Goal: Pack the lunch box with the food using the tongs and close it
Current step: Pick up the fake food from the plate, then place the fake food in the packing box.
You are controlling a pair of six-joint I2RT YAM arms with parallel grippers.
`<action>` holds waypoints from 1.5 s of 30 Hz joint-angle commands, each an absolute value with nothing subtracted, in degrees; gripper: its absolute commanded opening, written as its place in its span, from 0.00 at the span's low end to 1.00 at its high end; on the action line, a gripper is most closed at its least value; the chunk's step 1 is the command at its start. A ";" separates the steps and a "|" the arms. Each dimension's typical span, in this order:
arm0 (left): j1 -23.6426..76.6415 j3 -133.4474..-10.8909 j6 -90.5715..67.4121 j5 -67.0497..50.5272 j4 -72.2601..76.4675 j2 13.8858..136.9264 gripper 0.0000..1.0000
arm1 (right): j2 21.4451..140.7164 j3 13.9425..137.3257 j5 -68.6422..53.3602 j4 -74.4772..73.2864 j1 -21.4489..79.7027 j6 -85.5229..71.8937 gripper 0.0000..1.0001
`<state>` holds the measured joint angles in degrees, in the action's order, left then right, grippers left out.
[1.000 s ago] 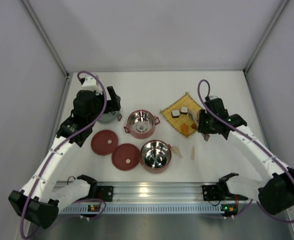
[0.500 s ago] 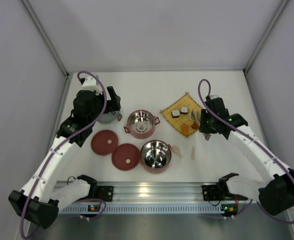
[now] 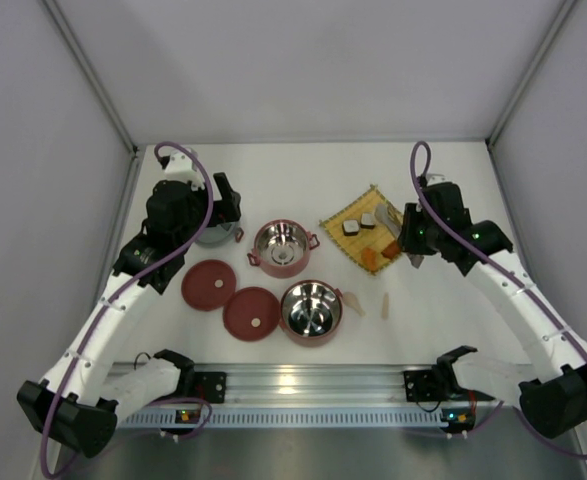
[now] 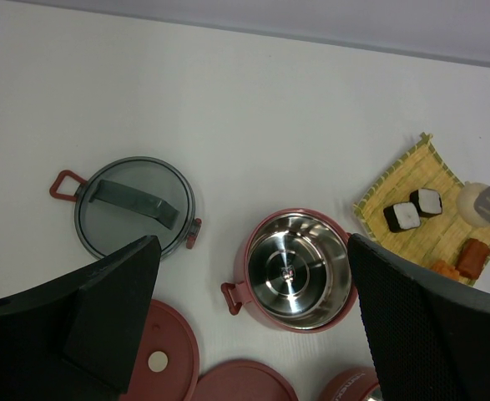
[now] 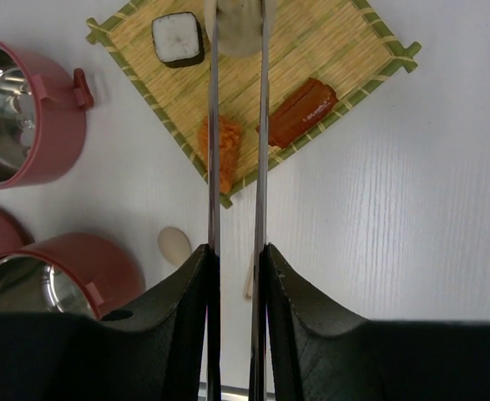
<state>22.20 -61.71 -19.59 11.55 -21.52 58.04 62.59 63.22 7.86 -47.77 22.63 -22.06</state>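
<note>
Quick note on where we stood. Our right hand (image 5: 236, 251) was clamped narrow on the tongs (image 5: 212, 150), with the two silvery arms reaching out over the yellow mat (image 5: 328, 50). Their far ends sat either side of the pale round piece (image 5: 236, 29). Our left hand (image 4: 251, 276) hung wide with nothing in it, above the far bowl (image 4: 243, 288) and a grey lid (image 4: 133, 207).

What worried us was the piece being round and the tong arms smooth. If the pinch landed off-centre, we figured it could squirt out and roll off the mat onto the desk (image 3: 303, 180). A loose hold on the tongs could also let them twist on the way to the near bowl (image 5: 86, 259).

The right wrist view lined up the arms and the piece nicely, but it cut off at the tips, so we couldn't tell if they were touching it. It also caught only one black-wrapped roll (image 5: 178, 38). The left wrist view showed both rolls and a flattened tong tip beside the piece. The top view showed both bowls empty and the maroon lids (image 3: 208, 284) lying off.
</note>
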 commanded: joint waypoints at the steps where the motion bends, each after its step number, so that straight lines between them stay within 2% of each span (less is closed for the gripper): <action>1: 21.97 -63.46 -19.86 11.34 -20.74 58.27 0.99 | 61.52 66.97 5.54 -49.31 24.43 -21.80 0.00; 7: 22.06 -63.37 -19.95 11.25 -20.65 58.54 0.99 | 62.40 67.94 2.29 -47.82 27.15 -22.85 0.00; 22: 22.06 -63.37 -20.04 11.25 -20.92 58.97 0.99 | 77.69 82.08 5.18 -43.16 48.50 -26.72 0.00; 32: 22.06 -63.46 -19.95 11.07 -20.92 58.89 0.99 | 85.86 84.29 5.36 -40.96 53.61 -27.42 0.01; 45: 21.97 -63.46 -19.95 10.81 -20.92 58.80 0.99 | 87.19 84.46 7.29 -41.31 54.14 -27.60 0.21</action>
